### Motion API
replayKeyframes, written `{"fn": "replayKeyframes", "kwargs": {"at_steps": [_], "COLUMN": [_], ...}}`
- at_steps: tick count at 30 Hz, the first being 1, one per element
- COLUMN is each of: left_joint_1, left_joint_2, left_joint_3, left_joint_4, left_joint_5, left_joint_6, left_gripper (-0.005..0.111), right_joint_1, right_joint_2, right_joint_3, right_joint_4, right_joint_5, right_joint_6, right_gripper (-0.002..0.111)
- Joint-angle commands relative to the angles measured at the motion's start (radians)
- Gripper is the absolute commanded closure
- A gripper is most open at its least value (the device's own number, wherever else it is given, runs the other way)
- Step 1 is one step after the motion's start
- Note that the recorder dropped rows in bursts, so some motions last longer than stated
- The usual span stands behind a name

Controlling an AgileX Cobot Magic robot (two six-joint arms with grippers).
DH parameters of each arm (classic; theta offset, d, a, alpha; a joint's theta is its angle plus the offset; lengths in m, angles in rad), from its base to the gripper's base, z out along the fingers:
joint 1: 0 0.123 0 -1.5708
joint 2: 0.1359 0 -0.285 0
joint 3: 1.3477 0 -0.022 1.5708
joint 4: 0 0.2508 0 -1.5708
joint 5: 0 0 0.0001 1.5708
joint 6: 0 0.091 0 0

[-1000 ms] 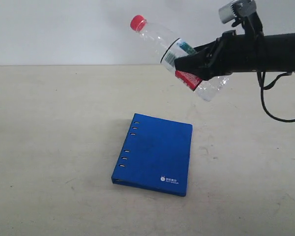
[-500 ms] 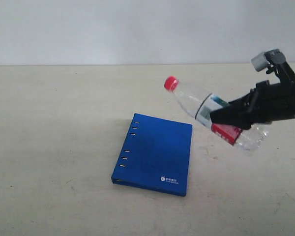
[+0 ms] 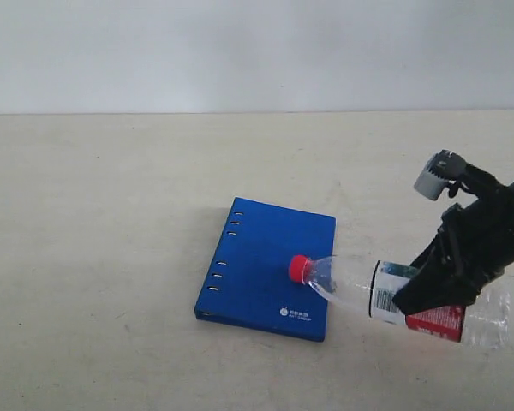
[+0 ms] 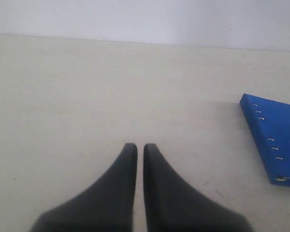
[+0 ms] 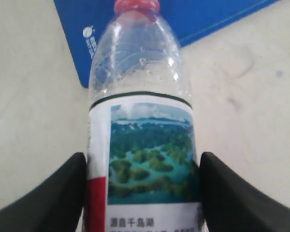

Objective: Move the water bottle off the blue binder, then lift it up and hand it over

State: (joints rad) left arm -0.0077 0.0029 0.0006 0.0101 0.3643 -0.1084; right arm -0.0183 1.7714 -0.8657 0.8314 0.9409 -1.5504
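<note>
The water bottle [image 3: 351, 287] lies almost level, low over the table. Its red cap [image 3: 299, 268] sits over the right edge of the blue binder [image 3: 261, 265], and its base points right. My right gripper [image 3: 424, 298] is shut on the bottle's label band. In the right wrist view the bottle [image 5: 140, 96] fills the space between the black fingers [image 5: 63, 193] of that gripper [image 5: 142, 157], with the binder [image 5: 198, 19] beyond the cap. I cannot tell whether the bottle touches the table. My left gripper [image 4: 136, 147] is shut on nothing, hovering over bare table left of the binder [image 4: 275, 130].
The beige table [image 3: 103, 214] stretches back to a pale wall [image 3: 240, 51]. The binder lies flat near the middle with its spine slots to the left. The right arm comes in from the right edge.
My right gripper has come down from high above the binder to just over the table, moving right and nearer with the bottle. The bottle's cap has dropped to the binder's edge.
</note>
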Motion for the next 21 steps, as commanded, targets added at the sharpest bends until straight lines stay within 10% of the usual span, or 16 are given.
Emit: {"fn": "replayKeyframes", "kwargs": {"at_steps": [1,5,21], "left_joint_1": [-0.003,-0.003,-0.003], "left_joint_2": [-0.003,-0.003,-0.003], "left_joint_3": [-0.001,-0.001,-0.001], "left_joint_4": [0.003,0.003,0.003], "left_joint_5": [-0.01,-0.01,-0.01], "left_joint_6": [0.003,0.003,0.003], "left_gripper": [0.102,0.102,0.102], "right_joint_1": [0.055,0.083,0.409], "right_joint_2": [-0.015,-0.015,0.009], "right_joint_3": [-0.004,-0.008,-0.218], "right_joint_4": [-0.056,-0.016,-0.114], "right_joint_5": [-0.069,-0.123,-0.276], "right_joint_6": [0.06,0.068,0.195], "right_gripper": [0.068,0.044,0.043]}}
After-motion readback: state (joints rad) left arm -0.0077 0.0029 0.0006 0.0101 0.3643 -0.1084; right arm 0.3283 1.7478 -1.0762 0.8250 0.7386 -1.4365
